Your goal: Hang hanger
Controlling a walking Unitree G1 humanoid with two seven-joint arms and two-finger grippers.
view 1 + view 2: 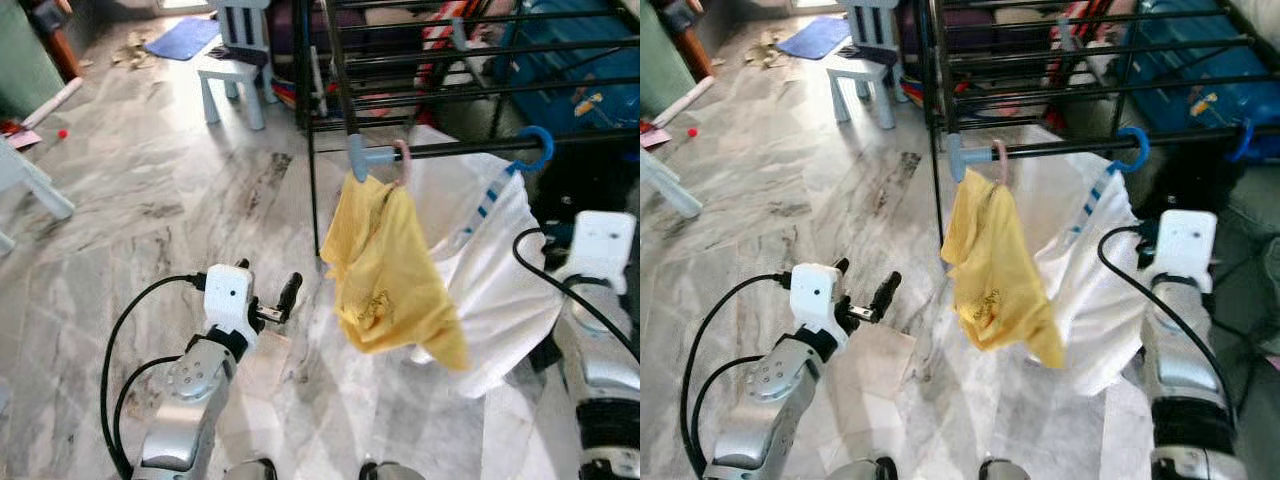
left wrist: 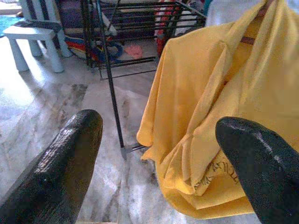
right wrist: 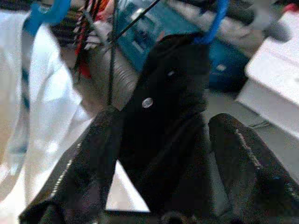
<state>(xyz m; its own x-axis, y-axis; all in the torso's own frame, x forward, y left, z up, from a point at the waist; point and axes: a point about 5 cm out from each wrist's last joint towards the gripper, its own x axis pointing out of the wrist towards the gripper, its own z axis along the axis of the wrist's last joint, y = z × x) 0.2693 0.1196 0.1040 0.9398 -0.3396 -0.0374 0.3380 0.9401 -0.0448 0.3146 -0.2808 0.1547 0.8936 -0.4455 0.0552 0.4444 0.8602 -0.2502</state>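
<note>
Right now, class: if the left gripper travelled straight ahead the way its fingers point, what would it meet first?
Most likely the yellow garment, hanging from the black rack: it lies ahead between the open fingers of the left gripper. Depth is uncertain, so it might pass beside its lower edge.

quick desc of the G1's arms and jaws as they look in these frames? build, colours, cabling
Both arms are silver metal with rounded joint housings. Each wrist carries a white boxy module; a black cable loops from it back along the arm. The left gripper and right gripper each have two long black fingers with rounded, matte, slightly textured tips. No legible markings.
</note>
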